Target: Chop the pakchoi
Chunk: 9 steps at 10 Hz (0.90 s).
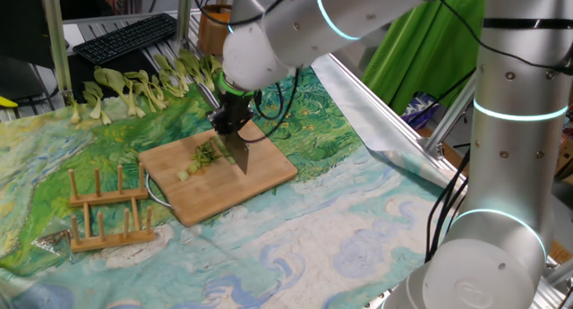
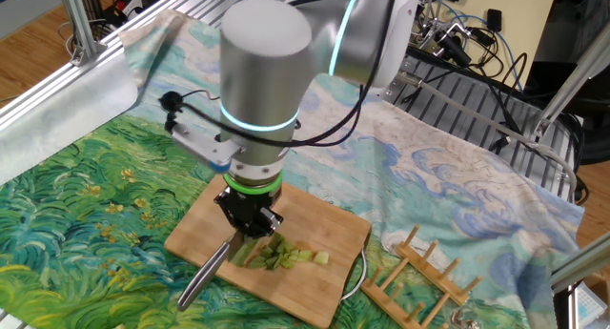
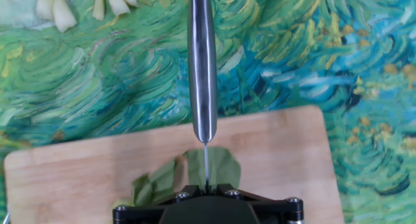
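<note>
A bench [image 1: 376, 237] draped in a painted cloth [image 1: 340, 130] carries a wooden board [image 1: 260, 179]. Above it the arm [image 2: 262, 52] points its claw [image 2: 250, 224] straight down, clamped on a knife [image 1: 240, 155] whose blade stands on the board. The pakchoi [image 2: 286, 256], cut into pieces, lies on the board directly under and just beside the claw, against the blade.

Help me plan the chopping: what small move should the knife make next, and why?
Probably lift and shift the knife a little toward the uncut leaves of the pakchoi, then press down: the gripper holds it blade-down on the cutting board, with short pieces already cut.
</note>
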Tool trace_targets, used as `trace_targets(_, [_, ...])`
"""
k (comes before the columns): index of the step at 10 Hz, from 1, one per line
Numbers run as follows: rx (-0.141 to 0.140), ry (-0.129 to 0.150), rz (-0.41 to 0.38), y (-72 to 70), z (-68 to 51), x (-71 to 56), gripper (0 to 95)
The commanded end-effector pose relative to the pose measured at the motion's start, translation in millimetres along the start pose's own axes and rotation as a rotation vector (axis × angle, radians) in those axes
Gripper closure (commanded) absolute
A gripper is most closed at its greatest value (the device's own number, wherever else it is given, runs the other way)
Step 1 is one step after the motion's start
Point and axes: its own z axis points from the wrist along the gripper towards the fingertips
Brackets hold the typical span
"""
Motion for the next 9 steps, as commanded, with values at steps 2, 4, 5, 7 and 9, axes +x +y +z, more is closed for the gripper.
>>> trace_targets(2, [0.013, -0.024, 0.0, -0.8, 2.2, -1.3, 95.0])
trace_targets(4, [0.012, -0.033, 0.001, -0.7, 3.8, -2.6, 95.0])
trace_targets(5, [0.019, -0.031, -0.003, -0.9, 3.4, -3.5, 95.0])
trace_targets(7, [0.007, -0.028, -0.003, -1.8, 2.1, -8.8, 95.0])
trace_targets(9, [0.011, -0.037, -0.003, -0.5, 11.2, -12.5, 95.0])
